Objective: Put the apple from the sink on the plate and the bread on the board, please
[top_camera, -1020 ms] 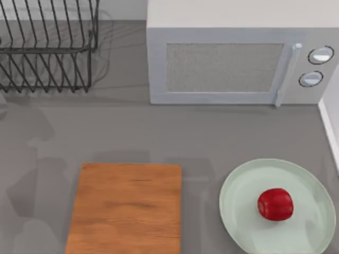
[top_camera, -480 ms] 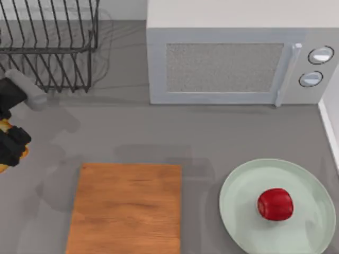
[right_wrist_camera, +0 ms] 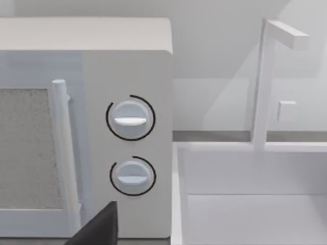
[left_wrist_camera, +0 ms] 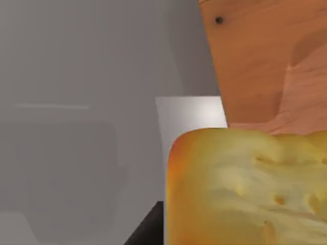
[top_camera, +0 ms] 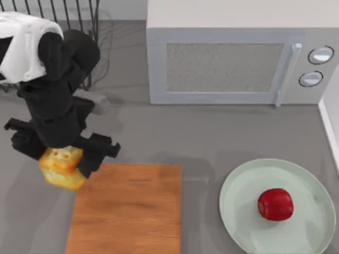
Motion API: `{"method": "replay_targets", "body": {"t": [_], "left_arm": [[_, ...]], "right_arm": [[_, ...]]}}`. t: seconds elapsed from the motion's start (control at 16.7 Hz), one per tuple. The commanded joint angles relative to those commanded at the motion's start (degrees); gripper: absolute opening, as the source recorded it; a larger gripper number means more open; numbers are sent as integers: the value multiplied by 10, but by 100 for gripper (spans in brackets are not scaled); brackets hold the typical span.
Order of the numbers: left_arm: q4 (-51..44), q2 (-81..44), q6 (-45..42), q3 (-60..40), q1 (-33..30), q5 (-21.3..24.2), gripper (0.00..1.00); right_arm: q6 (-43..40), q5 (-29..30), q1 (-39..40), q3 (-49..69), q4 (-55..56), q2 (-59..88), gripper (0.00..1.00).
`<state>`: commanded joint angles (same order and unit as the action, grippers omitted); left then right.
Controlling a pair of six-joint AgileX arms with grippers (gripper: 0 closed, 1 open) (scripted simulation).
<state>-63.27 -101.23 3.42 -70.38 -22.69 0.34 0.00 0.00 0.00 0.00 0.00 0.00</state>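
My left gripper is shut on the bread, a golden-yellow chunk held above the counter at the far left corner of the board. In the left wrist view the bread is close up, with the wooden board beyond it. The red apple lies on the pale green plate at the front right. The right wrist view looks toward the white sink, with a dark part of my right gripper at its lower edge.
A white microwave stands at the back, a wire dish rack at the back left. The sink's white edge runs along the right side. A white faucet rises over the sink beside the microwave.
My left arm has come in from the left edge, carrying the bread to the right up to the board's left corner. The apple and plate have not moved.
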Motion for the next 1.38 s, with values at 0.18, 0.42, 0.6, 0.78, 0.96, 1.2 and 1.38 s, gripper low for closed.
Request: {"method": "replay_targets", "body": {"t": [0.18,0.42,0.6,0.78,0.96,1.2,1.38], "left_arm": [[13,1,165,9,-75,1,0],[34,11,311,18,-151,-2,0],[44,18,357,21,-178,-4,0],[44,18,360,22,-180,-5,0],[45,16,358,22,-177,-4,0],[79,5,358,44,-178,-4,0],[105,-4,358,60,-178,-4,0]], "right_arm": [[0,0,0,0,0,0,100],[0,0,0,0,0,0,100],[0,0,0,0,0,0,100],[0,0,0,0,0,0,100],[0,0,0,0,0,0,100],[0,0,0,0,0,0,100],[0,0,0,0,0,0,100]]}}
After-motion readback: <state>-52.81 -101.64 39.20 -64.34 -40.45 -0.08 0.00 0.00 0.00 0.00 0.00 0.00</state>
